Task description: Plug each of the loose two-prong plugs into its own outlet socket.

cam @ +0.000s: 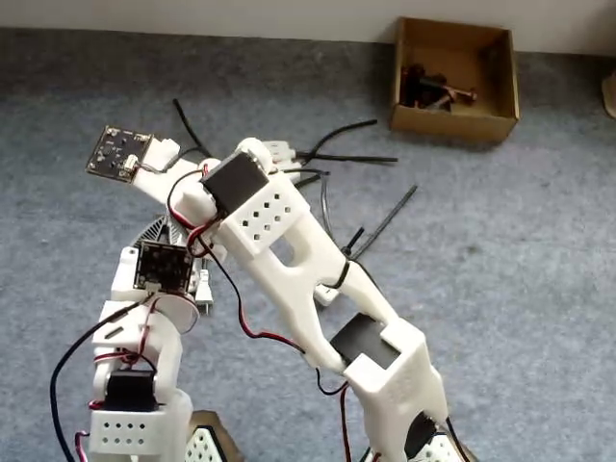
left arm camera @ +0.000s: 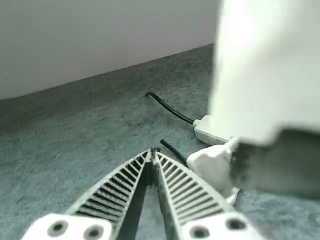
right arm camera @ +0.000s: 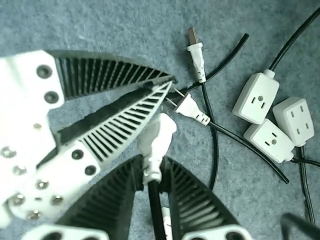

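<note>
Currently, pre-insertion: right claw (right arm camera: 152,165) grips a white two-prong plug (right arm camera: 157,131) by its body. Left claw (left arm camera: 151,152) is closed, apparently empty. Outlet sockets (cam: 279,151) lie toward two o'clock. Next move requires aligning prongs with slots.

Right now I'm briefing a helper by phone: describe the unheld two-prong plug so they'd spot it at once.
Find the three white outlet sockets clustered on the grey carpet. Beside them a white two-prong plug lies among black cords. Unlike the clamped plug in the right gripper, it lies free, its prongs by the shut left gripper.
</note>
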`<state>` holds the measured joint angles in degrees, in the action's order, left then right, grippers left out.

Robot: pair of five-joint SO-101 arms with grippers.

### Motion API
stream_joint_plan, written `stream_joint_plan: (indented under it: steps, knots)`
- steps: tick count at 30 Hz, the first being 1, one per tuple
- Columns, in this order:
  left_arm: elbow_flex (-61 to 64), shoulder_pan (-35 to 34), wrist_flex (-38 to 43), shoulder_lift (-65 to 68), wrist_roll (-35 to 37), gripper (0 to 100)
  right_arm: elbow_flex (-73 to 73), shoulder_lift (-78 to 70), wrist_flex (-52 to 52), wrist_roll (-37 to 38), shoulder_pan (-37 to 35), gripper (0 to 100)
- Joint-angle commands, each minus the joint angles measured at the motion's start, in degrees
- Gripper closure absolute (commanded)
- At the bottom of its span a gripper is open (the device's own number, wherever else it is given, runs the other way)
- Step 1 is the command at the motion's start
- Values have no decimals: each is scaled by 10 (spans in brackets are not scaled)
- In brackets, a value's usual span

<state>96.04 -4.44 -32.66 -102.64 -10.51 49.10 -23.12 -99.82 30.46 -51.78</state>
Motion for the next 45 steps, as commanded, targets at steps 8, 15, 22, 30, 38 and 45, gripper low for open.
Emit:
stream_joint_plan:
  steps: [8,15,22,30,38,45]
  knots:
    - [11,-69,37,-7,73,993,34,42,0,19,65,993]
    - [11,-68,33,-4,73,993,34,46,-11,21,135,993]
    - [11,-69,-4,-6,19,993,11,46,-13,51,161,993]
    - [11,-69,-12,-7,16,993,-40,52,-13,71,176,993]
    - [11,-72,-12,-7,16,993,-141,159,-13,135,194,993]
    - [11,-87,-9,-7,17,993,-260,240,-13,222,224,993]
